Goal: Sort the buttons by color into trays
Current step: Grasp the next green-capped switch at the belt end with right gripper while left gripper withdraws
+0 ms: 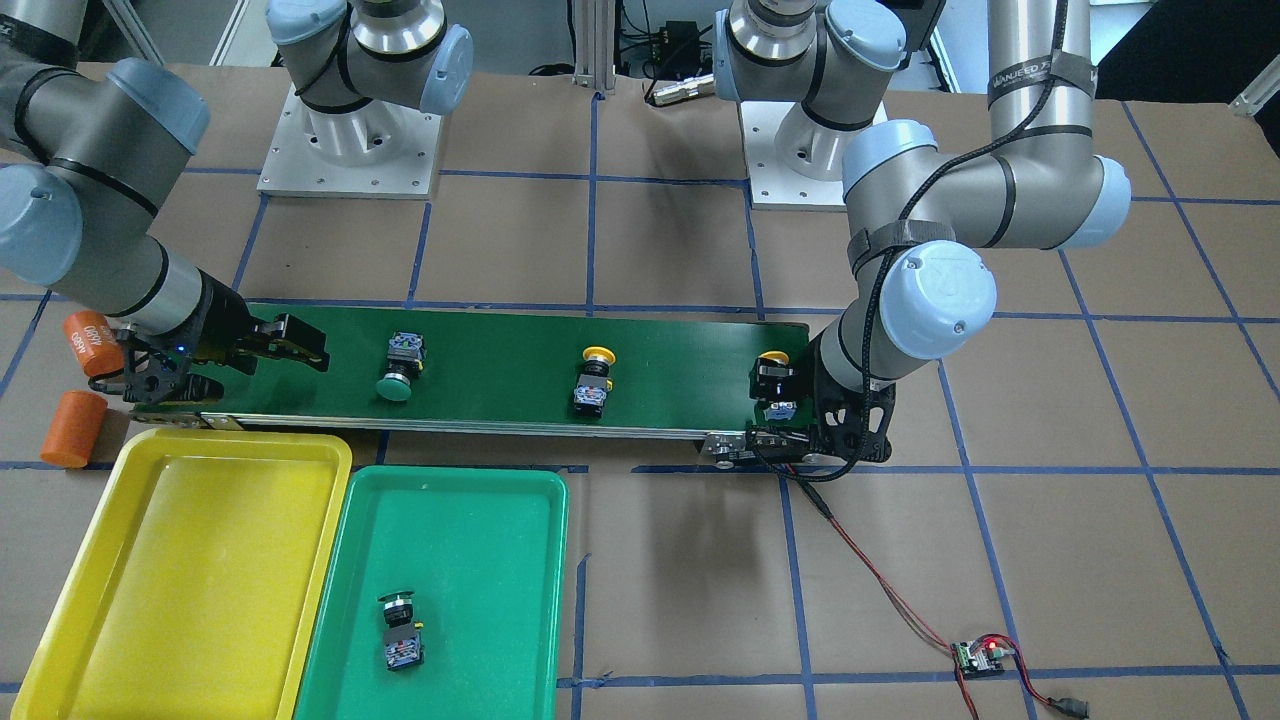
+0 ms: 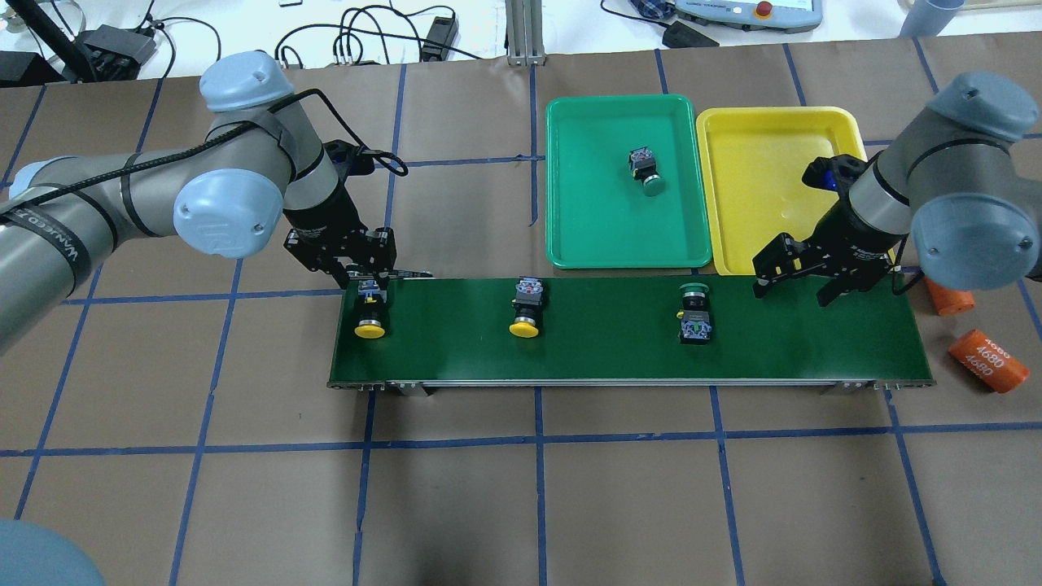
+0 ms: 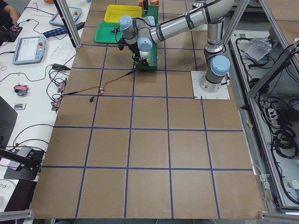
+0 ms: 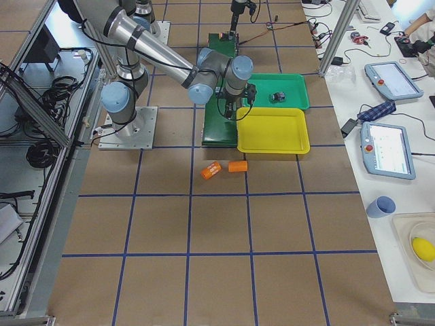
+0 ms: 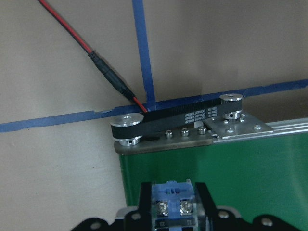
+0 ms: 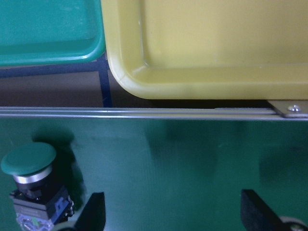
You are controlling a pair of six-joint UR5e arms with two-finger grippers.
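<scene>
**Buttons, four**
- End yellow button (image 2: 370,327): on its side at the belt's (image 2: 610,350) left end.
- Mid yellow button (image 2: 526,313): on its side about mid-belt.
- Belt green button (image 2: 694,316): on its side towards the belt's right end.
- Tray green button (image 2: 645,169): near the middle of the green tray (image 2: 602,224).
- Yellow tray (image 2: 757,187): no button in it yet.

**Handling (my judgement)**
- Light, rigid plastic, not fragile.
- The domed caps look smooth and would slip between fingers.
- A button lying down may roll on its cap.
- I would grip across the square black body or the contact block, on the flat sides.

**Left gripper** (image 2: 372,281)
- At the belt's left end, over the end yellow button.
- My left wrist view shows the fingers (image 5: 147,202) set narrow, one against each side of the blue contact block.
- I read this as opening around it.

**Right gripper** (image 2: 799,285)
- Low over the belt's right end, by the yellow tray's near rim.
- Fingers (image 6: 94,214) spread wide, holding nothing and touching nothing I can see.
- The belt green button lies just beside one finger
</scene>
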